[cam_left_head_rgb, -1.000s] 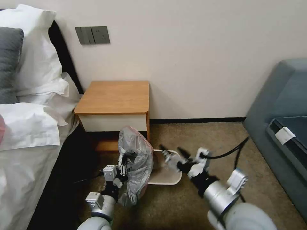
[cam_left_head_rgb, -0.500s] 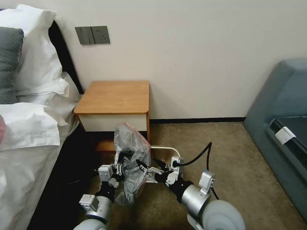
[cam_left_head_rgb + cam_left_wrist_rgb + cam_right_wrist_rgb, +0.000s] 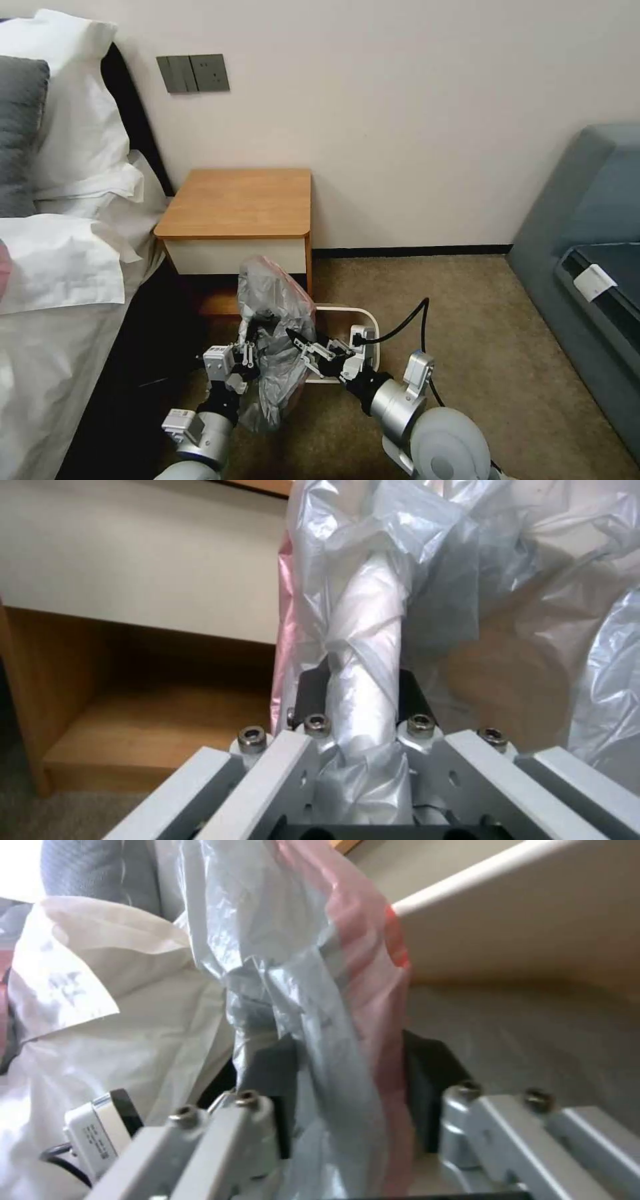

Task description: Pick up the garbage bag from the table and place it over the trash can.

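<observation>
The garbage bag hangs crumpled and grey with a pinkish edge, in front of the table and just left of the trash can. My left gripper is shut on a twisted bunch of the bag, seen between its pads in the left wrist view. My right gripper reaches in from the right, open, its two fingers straddling the bag's pink edge. The trash can's cream wall shows just behind the bag. The bag and the right arm hide much of the can.
A bed with white pillows fills the left side. A grey sofa stands at the right. Brown carpet lies open between can and sofa. The table's low shelf is close behind the left gripper.
My right arm has swung left from above the trash can to the bag, its fingers now around the bag's edge. The left gripper and bag have shifted slightly left.
</observation>
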Motion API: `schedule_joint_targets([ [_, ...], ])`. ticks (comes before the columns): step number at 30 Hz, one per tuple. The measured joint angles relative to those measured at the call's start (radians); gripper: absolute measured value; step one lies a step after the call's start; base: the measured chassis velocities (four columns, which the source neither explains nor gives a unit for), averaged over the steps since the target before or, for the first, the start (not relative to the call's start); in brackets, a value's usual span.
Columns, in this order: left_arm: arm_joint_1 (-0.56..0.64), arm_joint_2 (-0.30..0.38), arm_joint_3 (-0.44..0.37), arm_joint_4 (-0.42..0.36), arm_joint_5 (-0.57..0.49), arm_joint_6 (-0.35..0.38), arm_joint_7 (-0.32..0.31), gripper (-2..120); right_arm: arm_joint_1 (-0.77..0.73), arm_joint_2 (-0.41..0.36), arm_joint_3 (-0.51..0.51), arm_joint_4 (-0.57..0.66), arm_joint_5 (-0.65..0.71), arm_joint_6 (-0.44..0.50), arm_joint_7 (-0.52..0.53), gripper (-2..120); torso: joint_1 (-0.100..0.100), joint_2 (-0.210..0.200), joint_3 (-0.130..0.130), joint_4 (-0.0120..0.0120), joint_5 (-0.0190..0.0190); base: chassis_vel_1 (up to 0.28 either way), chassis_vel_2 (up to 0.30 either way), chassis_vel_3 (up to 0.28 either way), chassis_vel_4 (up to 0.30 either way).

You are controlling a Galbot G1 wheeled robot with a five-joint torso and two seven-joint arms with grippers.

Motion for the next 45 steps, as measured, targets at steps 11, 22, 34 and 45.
schedule_joint_targets([
  [11, 0.005, -0.008, -0.018, 0.014, 0.002, 0.004, 0.0, 5, -0.03, -0.013, 0.034, 0.024, -0.049, 0.02, -0.039, 0, 0.0, 0.0, 0.0, 0.0, 0.0, 0.0, 0.0, 0.0, 0.0],
  [22, -0.018, -0.024, -0.081, 0.023, -0.072, 0.039, -0.056, 5, -0.061, -0.068, 0.108, 0.101, -0.076, 0.049, -0.044, 0, 0.0, 0.0, 0.0, 0.0, 0.0, 0.0, 0.0, 0.0, 0.0],
  [34, 0.008, -0.027, -0.081, 0.012, -0.055, 0.03, -0.023, 5, 0.094, -0.098, 0.119, 0.073, -0.022, 0.026, 0.038, 0, 0.0, 0.0, 0.0, 0.0001, 0.0002, 0.0, 0.0, 0.0, 0.0],
  [45, 0.008, -0.042, -0.058, 0.007, -0.045, 0.021, -0.017, 5, 0.185, -0.185, 0.129, 0.051, 0.098, -0.081, 0.214, 0, 0.0, 0.0, 0.0, 0.0, 0.0002, 0.0, 0.0, 0.0, 0.0],
])
